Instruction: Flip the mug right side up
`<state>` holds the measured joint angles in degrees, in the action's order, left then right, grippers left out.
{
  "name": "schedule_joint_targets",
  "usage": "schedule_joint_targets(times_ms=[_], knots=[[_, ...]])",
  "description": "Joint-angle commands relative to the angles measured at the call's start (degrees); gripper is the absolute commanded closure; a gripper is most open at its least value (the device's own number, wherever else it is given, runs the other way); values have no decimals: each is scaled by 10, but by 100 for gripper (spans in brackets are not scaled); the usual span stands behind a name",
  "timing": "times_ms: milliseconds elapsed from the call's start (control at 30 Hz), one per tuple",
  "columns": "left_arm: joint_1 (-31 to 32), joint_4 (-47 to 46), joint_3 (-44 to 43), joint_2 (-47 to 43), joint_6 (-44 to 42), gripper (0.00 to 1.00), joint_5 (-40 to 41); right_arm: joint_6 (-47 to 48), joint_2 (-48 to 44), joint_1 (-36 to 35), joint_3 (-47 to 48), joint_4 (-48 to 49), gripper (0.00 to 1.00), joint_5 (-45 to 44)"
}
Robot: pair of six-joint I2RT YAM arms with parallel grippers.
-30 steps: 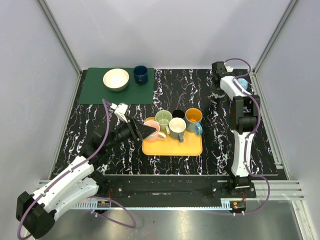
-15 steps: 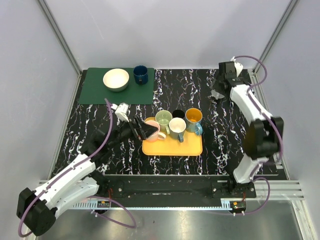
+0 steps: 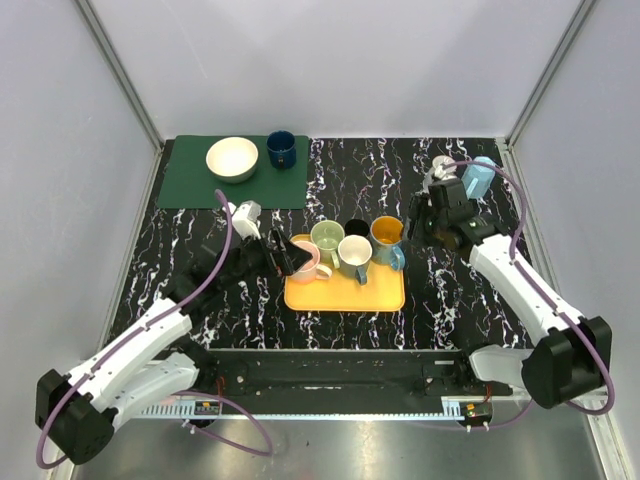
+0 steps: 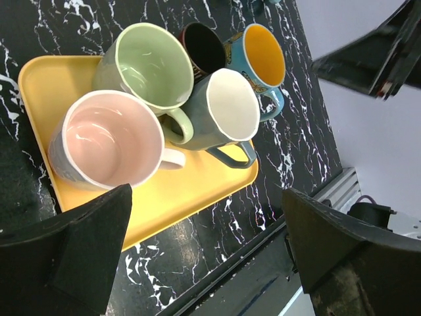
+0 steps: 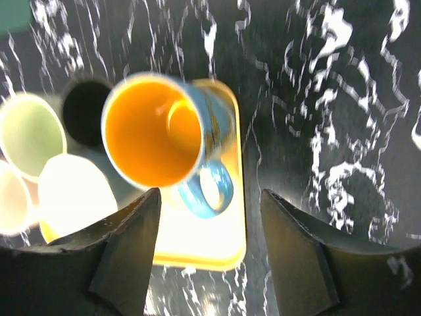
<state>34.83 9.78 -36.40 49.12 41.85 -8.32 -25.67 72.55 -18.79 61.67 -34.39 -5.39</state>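
top external: pink mug (image 3: 308,259) on yellow tray (image 3: 345,296), mouth up; left gripper (image 3: 283,256) just beside it.
left wrist: jaws wide apart, empty; mug stands free.
right wrist: right gripper (image 5: 209,197) spread, empty, over blue mug (image 5: 154,131).
progress: flip looks done; only the pull-back remains.

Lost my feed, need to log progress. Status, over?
Left hand open over pink mug. Right hand open over orange-lined mug. Mugs on tray all mouth up. Nothing blocking.
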Motion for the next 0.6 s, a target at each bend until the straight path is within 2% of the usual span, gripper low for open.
schedule_joint_targets(times_ms=[0, 233, 567], knots=[[-1, -28, -8, -18, -35, 1, -31, 37, -48, -15, -31, -19, 31, 68], [-2, -34, 3, -11, -25, 1, -59, 50, -5, -51, -31, -23, 31, 35], [-2, -31, 28, -32, -24, 2, -70, 88, 85, -70, 13, -23, 39, 10]])
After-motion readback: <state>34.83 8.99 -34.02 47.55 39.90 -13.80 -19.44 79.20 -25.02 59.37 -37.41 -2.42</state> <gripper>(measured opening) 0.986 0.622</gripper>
